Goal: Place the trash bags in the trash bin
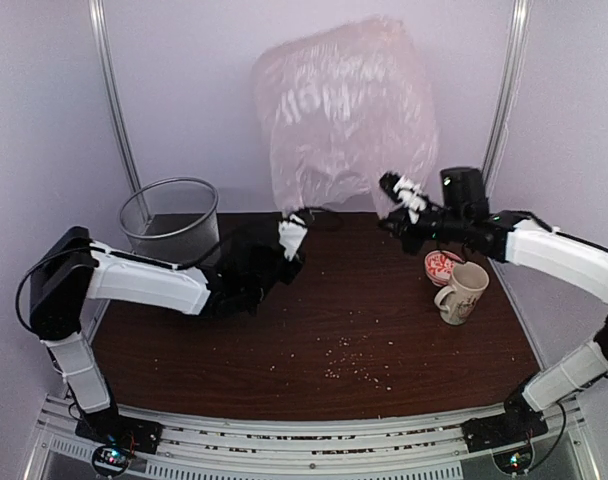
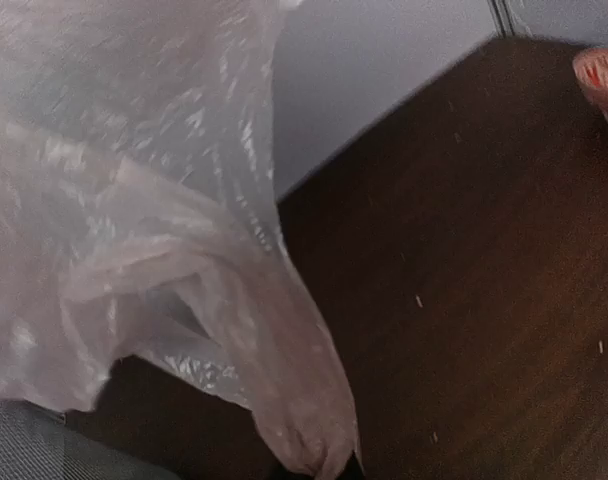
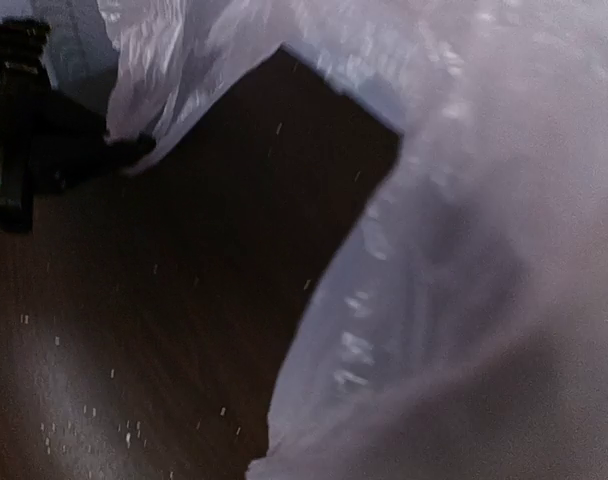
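The trash bag (image 1: pixel 344 110) balloons at upper centre, its lower corners pinched by the left jaws and the right jaws; the trash bin (image 1: pixel 136 212) stands centre-left. Risk: the billowing film may snag the rim or slip free.

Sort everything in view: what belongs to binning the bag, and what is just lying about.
Job in hand:
- bag, held aloft
- bin
- left gripper and right gripper, each shut on the bag

Lying about:
- mug
- red-and-white dish behind it
- scattered crumbs
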`<state>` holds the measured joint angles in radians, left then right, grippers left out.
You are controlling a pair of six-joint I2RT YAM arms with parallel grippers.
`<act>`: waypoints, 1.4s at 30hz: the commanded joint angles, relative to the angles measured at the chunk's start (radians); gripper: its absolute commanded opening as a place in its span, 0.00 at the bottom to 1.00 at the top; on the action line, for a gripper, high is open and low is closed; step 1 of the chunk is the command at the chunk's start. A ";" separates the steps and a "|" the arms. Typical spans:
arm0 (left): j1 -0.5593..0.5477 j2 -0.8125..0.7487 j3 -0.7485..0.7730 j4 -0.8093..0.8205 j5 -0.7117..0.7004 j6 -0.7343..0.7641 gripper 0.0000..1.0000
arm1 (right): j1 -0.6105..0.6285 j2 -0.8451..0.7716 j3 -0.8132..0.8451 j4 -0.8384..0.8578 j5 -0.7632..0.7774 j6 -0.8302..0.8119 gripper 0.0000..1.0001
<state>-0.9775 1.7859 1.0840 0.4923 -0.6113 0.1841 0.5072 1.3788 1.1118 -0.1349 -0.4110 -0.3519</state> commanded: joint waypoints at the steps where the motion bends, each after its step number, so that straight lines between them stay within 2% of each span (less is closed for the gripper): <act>1: -0.169 -0.102 -0.079 -0.071 -0.091 -0.074 0.00 | 0.011 -0.049 -0.030 -0.223 -0.209 -0.118 0.00; 3: -0.231 -0.166 -0.084 -0.107 -0.098 -0.055 0.00 | 0.035 -0.116 -0.041 -0.292 -0.302 -0.170 0.01; 5: -0.261 -0.227 -0.081 -0.157 -0.075 -0.079 0.00 | 0.046 -0.182 -0.057 -0.292 -0.389 -0.163 0.01; 9: -0.266 -0.337 -0.119 -0.166 0.008 -0.140 0.00 | 0.046 -0.245 -0.074 -0.179 -0.454 -0.018 0.00; 13: -0.267 -0.364 -0.122 -0.162 0.008 -0.167 0.00 | 0.042 -0.209 -0.024 -0.105 -0.351 0.101 0.00; 20: -0.267 -0.345 -0.025 -0.284 0.034 -0.221 0.00 | 0.029 -0.116 0.060 0.003 -0.187 0.223 0.00; 22: -0.267 -0.351 0.000 -0.324 0.050 -0.227 0.13 | 0.022 -0.108 0.060 0.029 -0.119 0.245 0.00; 24: -0.267 -0.364 0.020 -0.367 0.065 -0.228 0.41 | 0.014 -0.115 0.041 0.062 -0.064 0.254 0.00; 26: -0.266 -0.385 0.043 -0.415 0.077 -0.226 0.65 | 0.003 -0.130 0.012 0.089 -0.028 0.261 0.00; 27: -0.266 -0.396 0.055 -0.443 0.092 -0.225 0.72 | 0.002 -0.136 -0.002 0.093 -0.010 0.256 0.00; 31: -0.267 -0.451 0.096 -0.542 0.233 -0.216 0.91 | -0.001 -0.166 -0.042 0.099 0.048 0.241 0.00; 33: -0.266 -0.482 0.100 -0.568 0.313 -0.202 0.98 | -0.001 -0.178 -0.060 0.103 0.061 0.234 0.00; 38: -0.267 -0.501 0.142 -0.691 0.519 -0.189 0.98 | 0.000 -0.185 -0.092 0.105 0.073 0.232 0.00; 42: -0.265 -0.446 0.198 -0.835 0.581 -0.213 0.98 | 0.001 -0.186 -0.100 0.099 0.090 0.228 0.00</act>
<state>-1.2415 1.2934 1.2331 -0.1963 -0.1604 -0.0204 0.5087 1.2133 1.0279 -0.0547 -0.3641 -0.1238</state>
